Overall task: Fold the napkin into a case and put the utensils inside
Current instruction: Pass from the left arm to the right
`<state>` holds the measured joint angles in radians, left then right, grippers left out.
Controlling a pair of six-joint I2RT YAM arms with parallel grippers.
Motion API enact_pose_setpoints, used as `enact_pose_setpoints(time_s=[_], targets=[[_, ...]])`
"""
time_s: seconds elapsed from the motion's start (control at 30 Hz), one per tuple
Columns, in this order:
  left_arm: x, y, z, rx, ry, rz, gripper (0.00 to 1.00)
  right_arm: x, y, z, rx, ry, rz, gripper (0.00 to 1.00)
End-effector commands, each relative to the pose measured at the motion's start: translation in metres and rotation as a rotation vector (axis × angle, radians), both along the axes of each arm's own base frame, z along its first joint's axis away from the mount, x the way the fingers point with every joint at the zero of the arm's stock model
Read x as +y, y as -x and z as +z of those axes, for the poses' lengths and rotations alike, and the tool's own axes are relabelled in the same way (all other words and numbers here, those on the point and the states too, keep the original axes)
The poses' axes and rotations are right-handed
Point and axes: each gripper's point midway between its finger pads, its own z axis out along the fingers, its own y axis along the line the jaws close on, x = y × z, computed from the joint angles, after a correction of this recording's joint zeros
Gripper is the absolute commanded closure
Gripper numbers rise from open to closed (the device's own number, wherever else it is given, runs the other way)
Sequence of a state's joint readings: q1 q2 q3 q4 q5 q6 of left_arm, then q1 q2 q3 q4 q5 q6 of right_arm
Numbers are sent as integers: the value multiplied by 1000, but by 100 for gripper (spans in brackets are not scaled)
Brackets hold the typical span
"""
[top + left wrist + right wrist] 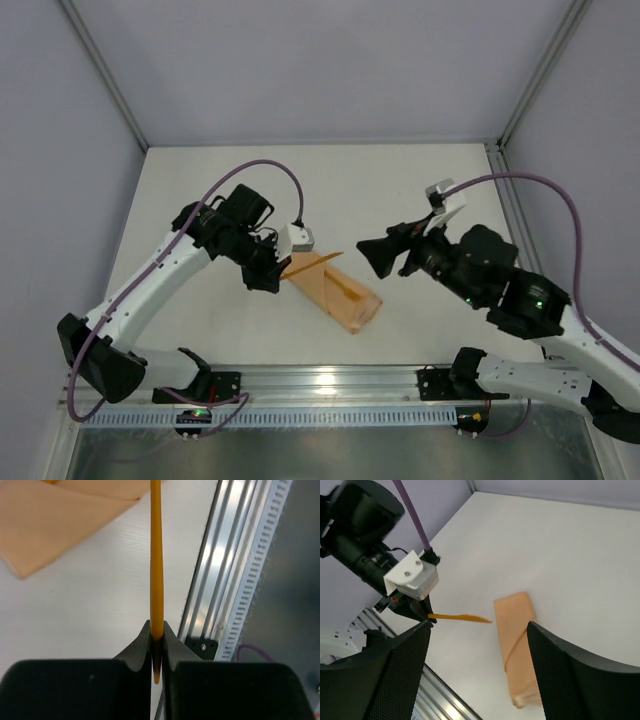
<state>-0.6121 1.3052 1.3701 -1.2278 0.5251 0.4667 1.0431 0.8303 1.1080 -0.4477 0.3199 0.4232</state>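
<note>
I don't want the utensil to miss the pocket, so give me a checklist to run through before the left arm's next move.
1. Grip on the utensil: ok, the left gripper has its fingers shut on one end.
2. Aim: not yet, the utensil passes above the case and its free end sticks out beyond it.
3. Case folded and lying flat on the table: ok.
4. Pocket mouth open enough to enter: cannot tell.
5. Right gripper out of the way: ok, it is open, empty and apart from the case.
</note>
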Motion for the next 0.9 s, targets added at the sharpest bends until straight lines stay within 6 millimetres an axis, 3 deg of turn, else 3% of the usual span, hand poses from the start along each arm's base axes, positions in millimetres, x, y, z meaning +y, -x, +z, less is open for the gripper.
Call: enact_pose_setpoints(time_s=[0.0, 0.03, 0.07, 0.1, 0.17, 0.23, 0.33, 0.4, 0.63, 0.87], targets=[[29, 40, -28, 150, -117, -222, 100, -37, 22, 0, -74, 247, 148, 18], [31, 43, -31, 150, -117, -286, 100, -41, 21, 4, -77, 253, 148, 18], [32, 48, -32, 173, -114, -320, 100, -41, 23, -4, -59, 293, 180, 18], [37, 56, -31, 212, -129, -348, 100, -25, 33, -14, -22, 305, 293, 18], [39, 60, -32, 244, -130, -395, 100, -10, 39, -31, 35, 329, 407, 21], [42, 66, -30, 290, -139, -424, 100, 8, 48, -53, 115, 350, 535, 31], [45, 68, -35, 300, -151, -438, 100, 23, 63, -73, 136, 355, 693, 35], [47, 70, -36, 292, -146, -456, 100, 32, 62, -73, 104, 329, 728, 35], [49, 76, -41, 320, -142, -468, 100, 49, 50, -121, 164, 382, 768, 35], [48, 77, -42, 327, -136, -476, 100, 57, 41, -127, 166, 371, 743, 38]])
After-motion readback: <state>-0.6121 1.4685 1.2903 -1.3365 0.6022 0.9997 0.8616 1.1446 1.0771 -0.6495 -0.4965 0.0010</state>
